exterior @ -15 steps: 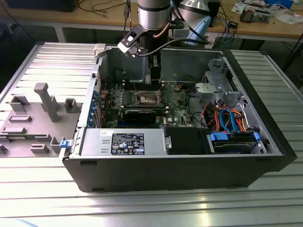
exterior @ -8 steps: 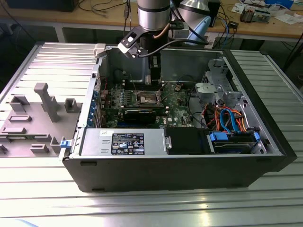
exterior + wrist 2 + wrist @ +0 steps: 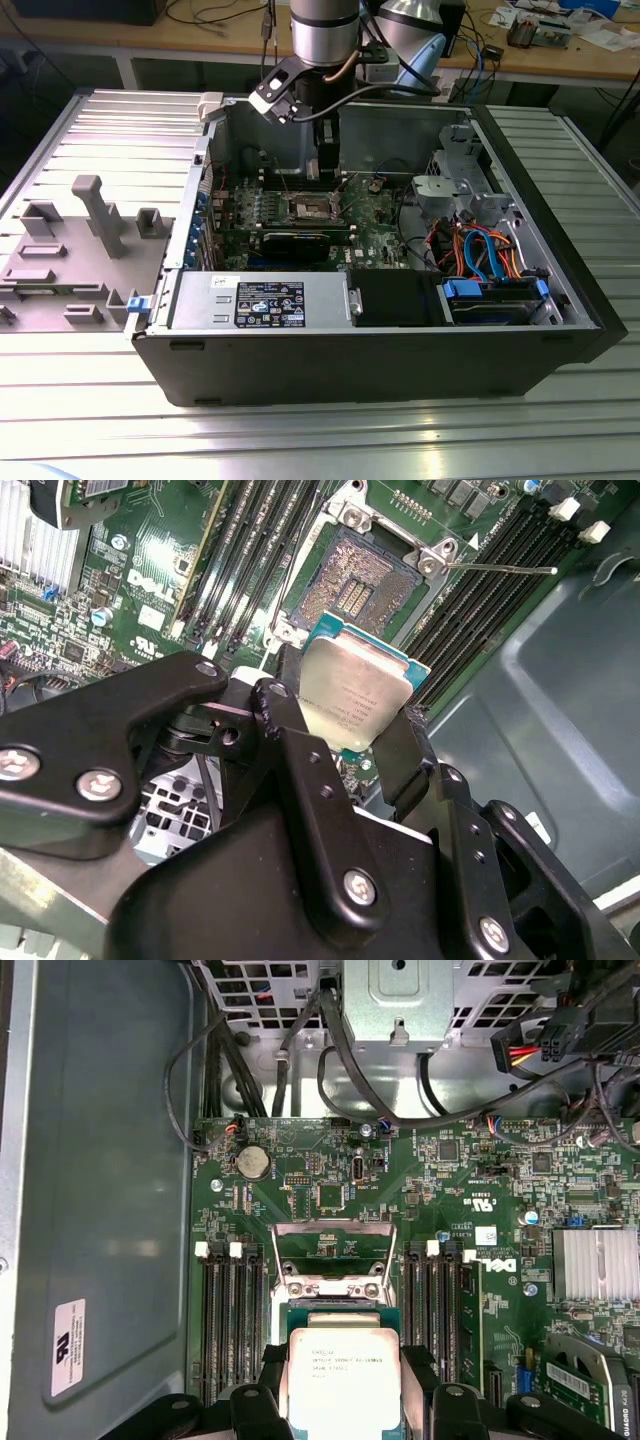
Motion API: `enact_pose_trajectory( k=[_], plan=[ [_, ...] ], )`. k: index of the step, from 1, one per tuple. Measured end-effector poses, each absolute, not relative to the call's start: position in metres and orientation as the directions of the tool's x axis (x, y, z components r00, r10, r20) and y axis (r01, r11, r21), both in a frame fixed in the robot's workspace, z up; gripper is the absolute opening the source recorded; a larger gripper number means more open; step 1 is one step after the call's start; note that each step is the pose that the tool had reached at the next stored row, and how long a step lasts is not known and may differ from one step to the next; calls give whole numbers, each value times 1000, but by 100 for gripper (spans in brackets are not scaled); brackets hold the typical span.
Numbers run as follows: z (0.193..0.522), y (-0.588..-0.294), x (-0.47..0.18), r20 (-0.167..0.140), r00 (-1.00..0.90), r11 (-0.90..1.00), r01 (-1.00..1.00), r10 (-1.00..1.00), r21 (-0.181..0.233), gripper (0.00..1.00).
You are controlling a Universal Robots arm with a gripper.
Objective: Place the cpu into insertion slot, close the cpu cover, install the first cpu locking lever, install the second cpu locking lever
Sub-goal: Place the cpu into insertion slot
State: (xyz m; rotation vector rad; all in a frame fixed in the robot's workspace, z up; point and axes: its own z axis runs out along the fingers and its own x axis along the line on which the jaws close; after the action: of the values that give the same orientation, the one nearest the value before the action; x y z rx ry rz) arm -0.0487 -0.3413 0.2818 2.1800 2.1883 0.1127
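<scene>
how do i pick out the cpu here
Look inside the open black computer case, at the green motherboard. By its open socket, the black gripper clamps the cpu: a small square with a silvery top, unlike the dark slots nearby.

An opened PC case (image 3: pixel 350 350) sat on a ribbed metal table (image 3: pixel 300 440) before cable-strewn workbenches (image 3: pixel 560 58) in an electronics lab.

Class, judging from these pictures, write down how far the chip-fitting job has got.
Nothing is finished yet. In hand: the gripper grips the chip near the empty socket. Left: seating it, closing the raised cover, latching both levers; one lever juts free.
</scene>
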Motion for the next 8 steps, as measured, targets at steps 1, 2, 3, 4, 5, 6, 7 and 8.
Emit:
enact_pose_trajectory(
  k=[1, 2, 3, 4, 5, 6, 7, 8],
  plan=[
    [282, -341, -49, 16, -4, 3, 996, 1000, 87, 53],
    [281, -341, -49, 16, -4, 3, 996, 1000, 87, 53],
    [281, -341, -49, 16, -4, 3, 996, 1000, 87, 53],
    [280, -341, -49, 16, -4, 3, 996, 1000, 87, 53],
    [278, -341, -49, 16, -4, 3, 996, 1000, 87, 53],
    [278, -341, -49, 15, -4, 3, 996, 1000, 87, 53],
    [278, -341, -49, 15, -4, 3, 996, 1000, 87, 53],
    [277, -341, -49, 15, -4, 3, 996, 1000, 87, 53]
  ],
)
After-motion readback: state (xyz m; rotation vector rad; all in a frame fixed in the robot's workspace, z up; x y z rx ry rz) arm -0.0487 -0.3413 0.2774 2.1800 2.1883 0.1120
